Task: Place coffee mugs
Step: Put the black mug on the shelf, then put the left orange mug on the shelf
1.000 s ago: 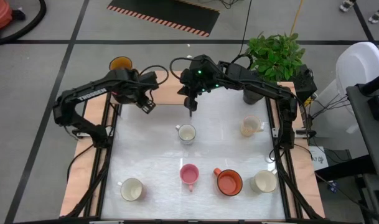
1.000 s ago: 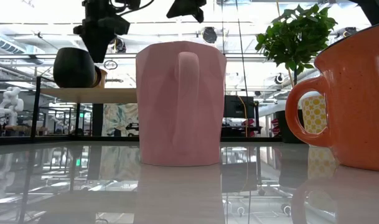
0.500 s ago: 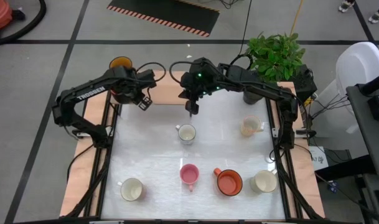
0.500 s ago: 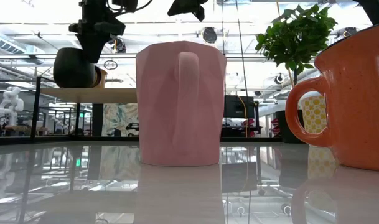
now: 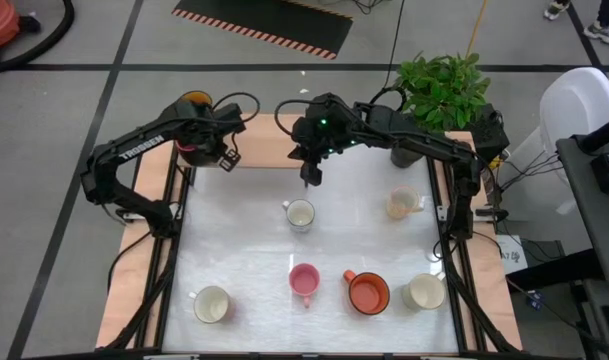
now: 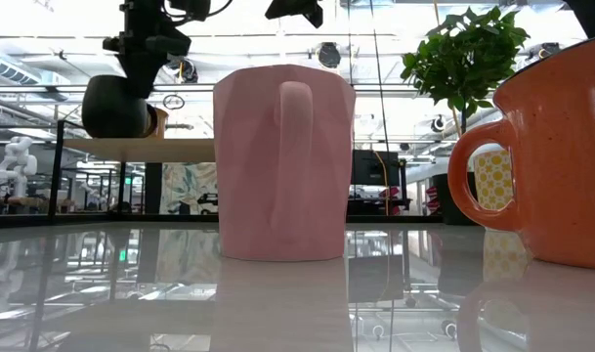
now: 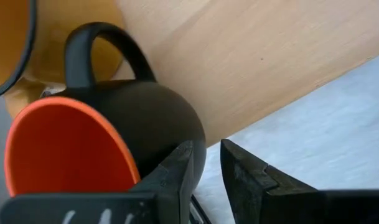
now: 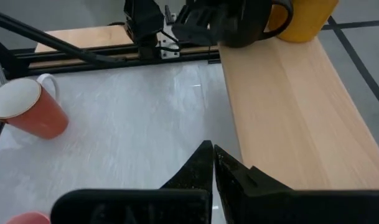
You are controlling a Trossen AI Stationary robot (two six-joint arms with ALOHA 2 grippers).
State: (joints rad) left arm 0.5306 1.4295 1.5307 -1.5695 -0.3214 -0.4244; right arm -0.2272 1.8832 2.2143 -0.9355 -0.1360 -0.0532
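A black mug with an orange inside [image 7: 108, 143] stands upright on the wooden border at the table's far left, beside a yellow mug [image 5: 194, 100]. My left gripper [image 7: 206, 149] points down just on the table side of the black mug [image 5: 188, 150], with a narrow empty gap between its fingers. My right gripper [image 5: 309, 176] hangs shut above the far middle of the white tabletop, holding nothing. Below it, nearer the front, stands a whitish mug. A pink mug [image 5: 304, 279] and an orange mug [image 5: 367, 292] stand near the front. My left gripper has one finger [image 7: 183, 165] right against the outline of the black mug's outer wall [image 7: 177, 124], low on the side away from the handle. I cannot tell whether it touches. The mug stands upright on the wood.
A red mug with a white inside stands at the front left [image 5: 212, 304], and cream mugs at the front right [image 5: 423, 291] and right [image 5: 402, 203]. A dark pot [image 5: 404, 155] with a green plant [image 5: 442, 90] sits at the far right corner. The white tabletop [image 5: 234, 240] lies open at the left and middle.
My left gripper has gone toward the table's far left corner, closer to the black mug. The mugs stand where they were.
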